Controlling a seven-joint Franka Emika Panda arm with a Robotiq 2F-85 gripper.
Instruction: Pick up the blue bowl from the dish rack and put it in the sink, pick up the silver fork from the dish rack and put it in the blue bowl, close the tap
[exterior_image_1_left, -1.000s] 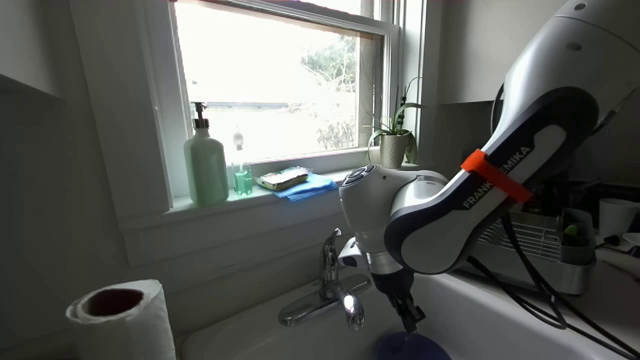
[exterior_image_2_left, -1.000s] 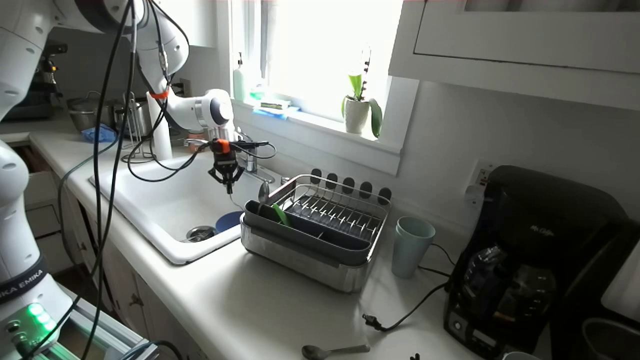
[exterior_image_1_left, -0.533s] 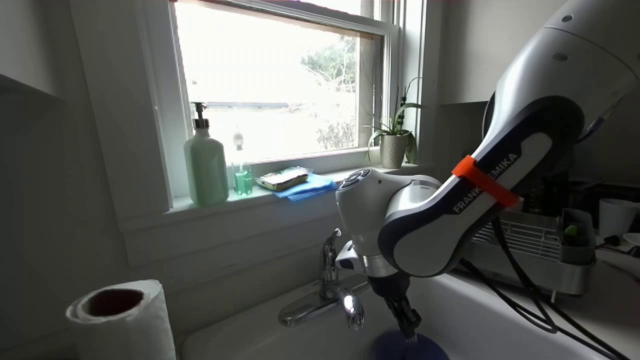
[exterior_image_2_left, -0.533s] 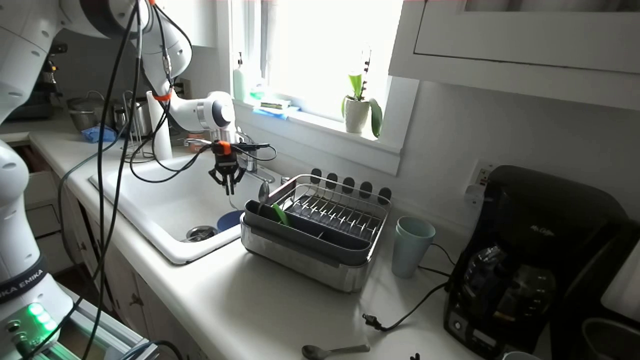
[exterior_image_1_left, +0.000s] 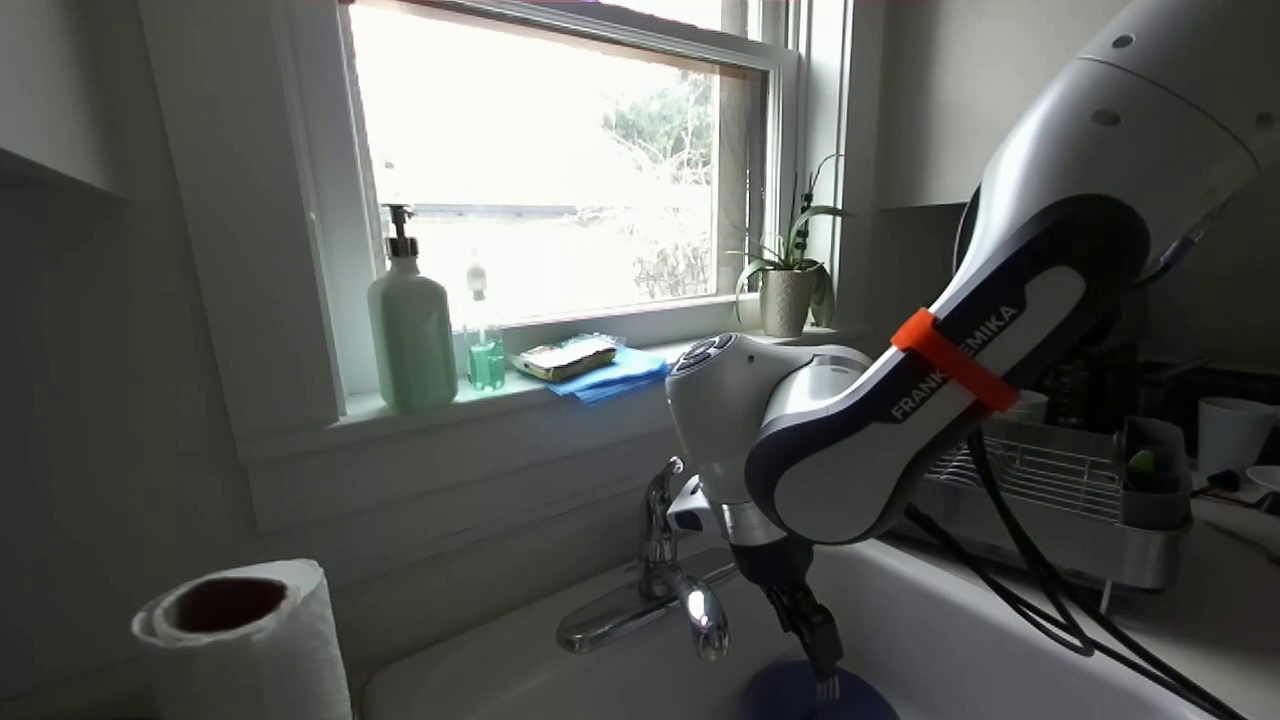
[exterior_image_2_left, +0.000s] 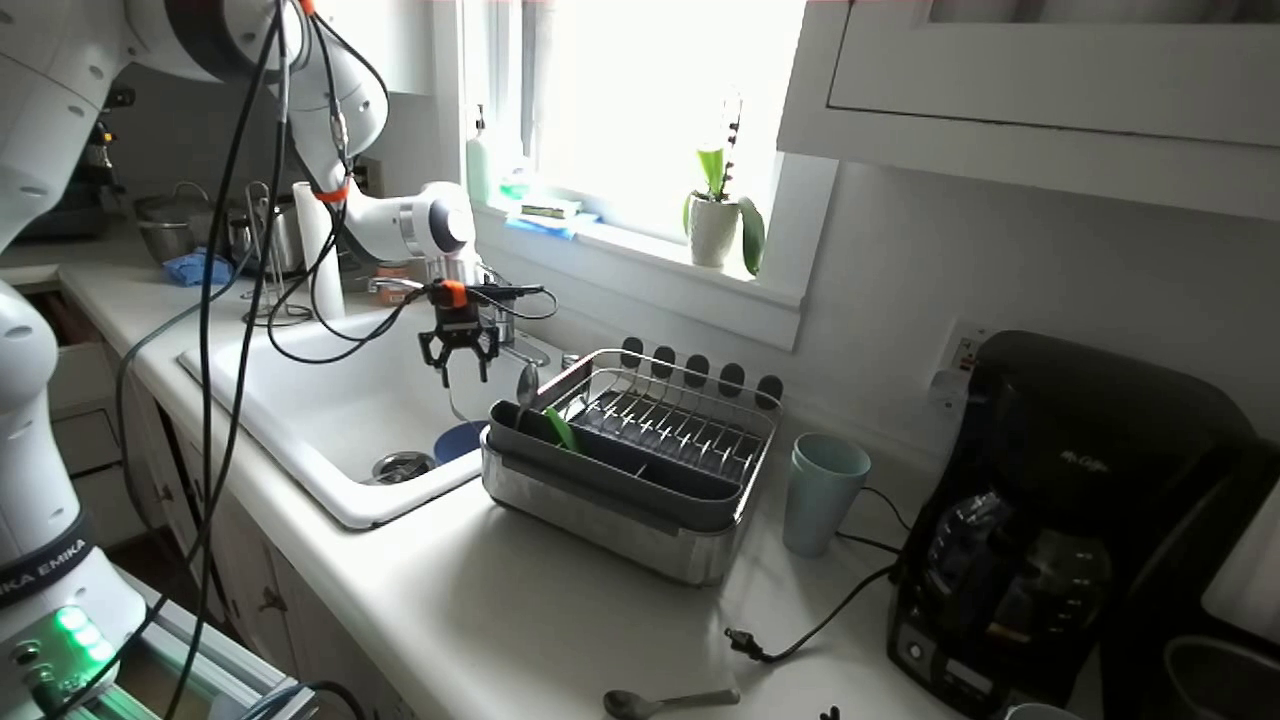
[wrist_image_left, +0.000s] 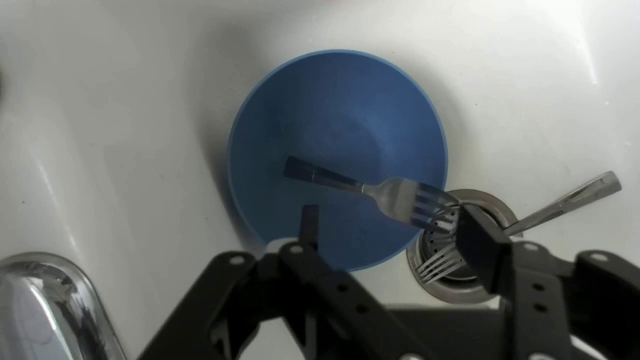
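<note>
Now, seemingly the release: gripper (exterior_image_2_left: 465, 379) spread wide, silver fork (wrist_image_left: 397, 200) over the blue bowl (wrist_image_left: 335, 110), whether settled unclear; next should come a clean lift, then opening the tap (exterior_image_1_left: 659, 575).

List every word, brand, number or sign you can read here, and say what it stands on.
"FRANK" "EMIKA": robot arm, with the orange strap between.
"KA EMIKA": robot base, cut by the picture's edge.
"Mr. Coffee": coffee maker.
Too small or blurred: any marks on the coffee maker's panel and the drain rim.
</note>
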